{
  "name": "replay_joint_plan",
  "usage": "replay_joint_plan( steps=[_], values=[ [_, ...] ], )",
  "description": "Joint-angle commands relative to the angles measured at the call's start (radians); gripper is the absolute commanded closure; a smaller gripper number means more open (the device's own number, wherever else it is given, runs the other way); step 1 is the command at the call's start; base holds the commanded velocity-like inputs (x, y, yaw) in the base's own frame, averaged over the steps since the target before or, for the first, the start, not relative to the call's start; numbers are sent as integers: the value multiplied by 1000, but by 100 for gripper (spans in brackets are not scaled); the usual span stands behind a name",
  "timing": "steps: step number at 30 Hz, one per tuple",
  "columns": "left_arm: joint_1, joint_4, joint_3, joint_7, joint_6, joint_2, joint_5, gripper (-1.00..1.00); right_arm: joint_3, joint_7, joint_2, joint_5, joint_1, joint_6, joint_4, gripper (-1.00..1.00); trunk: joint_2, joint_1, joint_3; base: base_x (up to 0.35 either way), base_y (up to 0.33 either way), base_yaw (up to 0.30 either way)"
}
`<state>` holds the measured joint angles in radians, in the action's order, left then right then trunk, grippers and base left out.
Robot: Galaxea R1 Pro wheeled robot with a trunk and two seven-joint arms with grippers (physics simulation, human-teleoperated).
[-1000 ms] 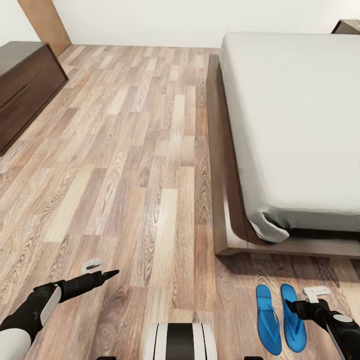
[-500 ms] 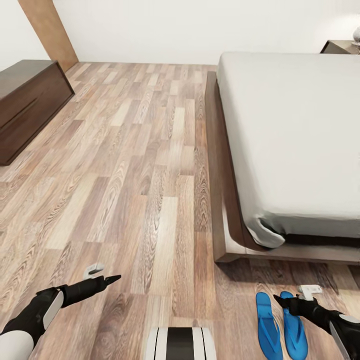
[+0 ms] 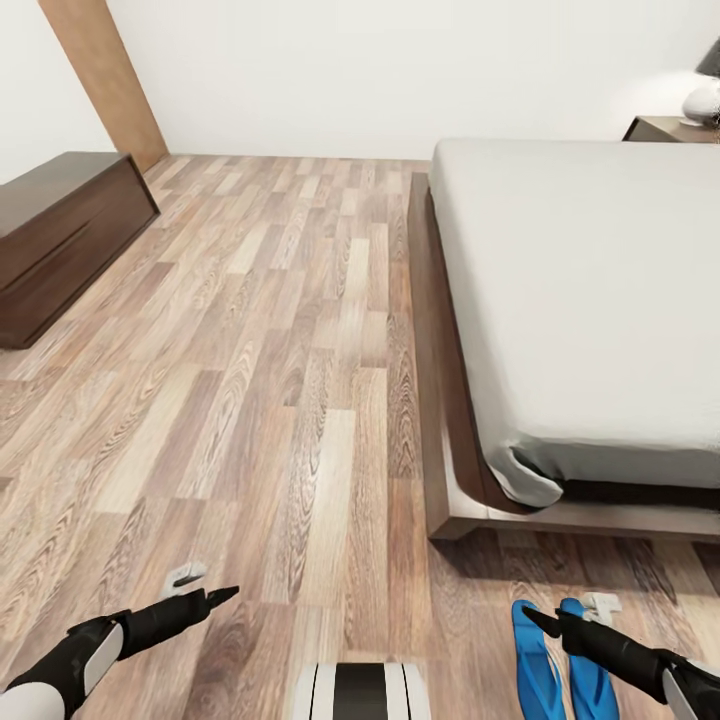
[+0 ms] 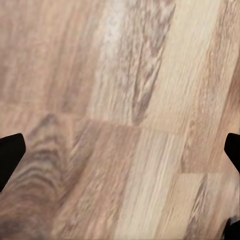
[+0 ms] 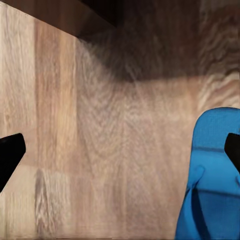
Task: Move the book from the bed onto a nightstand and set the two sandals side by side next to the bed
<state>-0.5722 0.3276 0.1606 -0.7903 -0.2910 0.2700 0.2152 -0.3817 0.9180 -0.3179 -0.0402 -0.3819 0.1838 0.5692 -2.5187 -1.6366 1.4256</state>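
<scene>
While both sandals (image 3: 560,660) lay side by side on the floor (image 3: 250,380) just off the bed's (image 3: 580,300) foot corner, right gripper (image 3: 540,622) and left gripper (image 3: 215,597) hung spread apart, empty; book unseen

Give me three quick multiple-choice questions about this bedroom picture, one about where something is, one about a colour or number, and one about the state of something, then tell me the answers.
1. Where do the sandals lie?
A. On the mattress
B. On the floor by the foot corner of the bed
C. On the dresser

2. What colour are they?
A. Red
B. Bright blue
C. Black

3. How is the left gripper?
A. Open, holding nothing
B. Shut on a sandal
C. Shut on a book

Answers: 1 B, the head view shows both on the planks near the bed frame's corner. 2 B, both soles are blue. 3 A, the left wrist view shows its fingertips far apart over bare floor.
</scene>
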Motion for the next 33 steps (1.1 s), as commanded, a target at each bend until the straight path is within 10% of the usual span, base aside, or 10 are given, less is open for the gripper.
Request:
replay_joint_plan(
  steps=[1, 11, 33],
  values=[
    [0, -14, 2, -3, 10, 0, 7, -100, -3, 7, 0, -6, 0, 10, -11, -100, 0, 1, -3, 0, 0, 0],
    [0, -122, 3, -3, 133, 0, 12, -100, -4, 4, 1, -10, 0, -2, -115, -100, 1, 2, -15, 0, 0, 0],
    [0, -136, 4, -1, 156, -3, 15, -100, -15, -1, 1, -10, -1, -9, -238, -100, 3, 6, -46, 0, 0, 0]
  ],
)
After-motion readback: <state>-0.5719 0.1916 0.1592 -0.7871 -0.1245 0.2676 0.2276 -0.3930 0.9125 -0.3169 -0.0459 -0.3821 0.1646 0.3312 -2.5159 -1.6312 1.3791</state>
